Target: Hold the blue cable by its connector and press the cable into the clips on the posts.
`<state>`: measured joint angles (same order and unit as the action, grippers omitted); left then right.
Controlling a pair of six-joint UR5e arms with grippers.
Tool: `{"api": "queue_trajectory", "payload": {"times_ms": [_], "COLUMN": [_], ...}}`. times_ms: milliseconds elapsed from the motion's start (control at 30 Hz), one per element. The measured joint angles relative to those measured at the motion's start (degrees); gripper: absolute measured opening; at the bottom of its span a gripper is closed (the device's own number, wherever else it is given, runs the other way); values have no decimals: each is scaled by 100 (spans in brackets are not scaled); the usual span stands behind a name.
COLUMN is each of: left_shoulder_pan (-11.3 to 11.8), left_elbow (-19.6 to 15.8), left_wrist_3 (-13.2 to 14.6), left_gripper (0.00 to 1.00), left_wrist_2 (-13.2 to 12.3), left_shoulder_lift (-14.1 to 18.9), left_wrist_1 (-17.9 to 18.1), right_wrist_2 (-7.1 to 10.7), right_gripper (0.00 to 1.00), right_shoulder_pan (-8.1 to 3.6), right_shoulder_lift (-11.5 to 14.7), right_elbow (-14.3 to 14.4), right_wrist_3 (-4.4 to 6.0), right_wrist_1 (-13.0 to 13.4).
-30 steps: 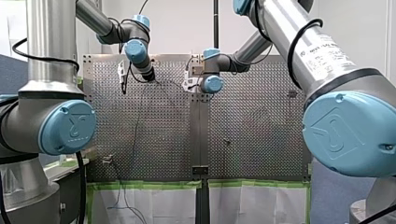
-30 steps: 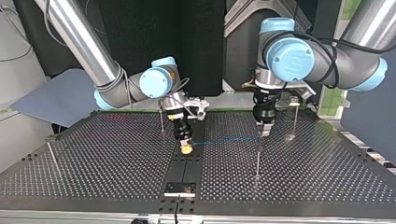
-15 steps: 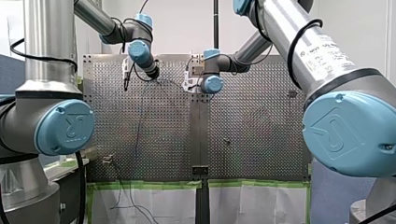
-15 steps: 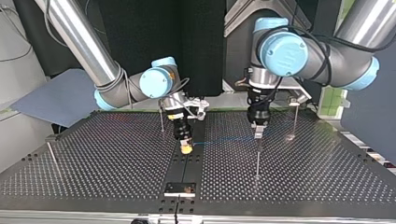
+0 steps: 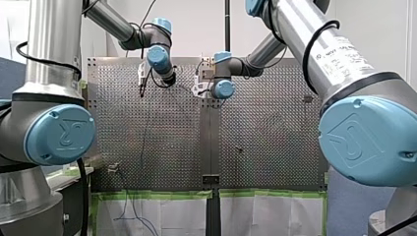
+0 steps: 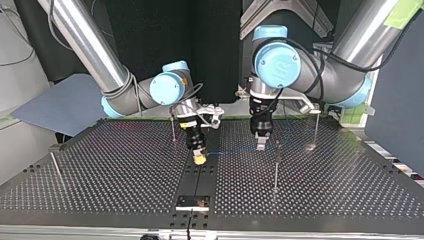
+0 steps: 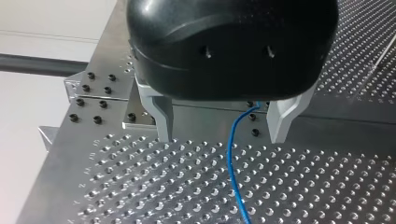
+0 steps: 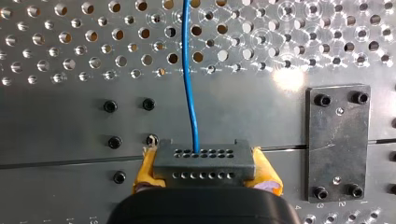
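Blue cable point(image 6: 232, 150) looked thin, light and bendy, and it ran over the surface point(image 6: 125, 175) from its hard connector point(image 8: 204, 161), gripped tight by my right tool point(image 6: 199, 158) and likely the best place to hold, to between the spread fingers point(image 7: 163, 122) of my left tool point(image 7: 223, 135).
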<state>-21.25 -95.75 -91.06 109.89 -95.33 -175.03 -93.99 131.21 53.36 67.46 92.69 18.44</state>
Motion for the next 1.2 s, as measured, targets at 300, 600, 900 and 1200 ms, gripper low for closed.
{"api": "queue_trajectory", "payload": {"times_ms": [300,600,900,1200], "left_shoulder_pan": [16,119,145,155], "left_elbow": [202,215,461,558], "left_wrist_3": [-154,-412,-523,-444], "left_gripper": [100,100,100,100], "left_wrist_2": [337,366,274,348], "left_shoulder_lift": [-477,-655,-829,-865], "left_wrist_1": [176,635,869,814], "right_wrist_2": [-5,-14,-11,-7], "right_gripper": [0,0,0,0], "right_shoulder_pan": [-8,-10,-12,-28], "right_shoulder_lift": [-4,-11,-19,-42], "right_elbow": [-2,0,1,-2], "right_wrist_3": [-3,-4,-4,-12], "right_wrist_1": [-1,17,19,20]}}
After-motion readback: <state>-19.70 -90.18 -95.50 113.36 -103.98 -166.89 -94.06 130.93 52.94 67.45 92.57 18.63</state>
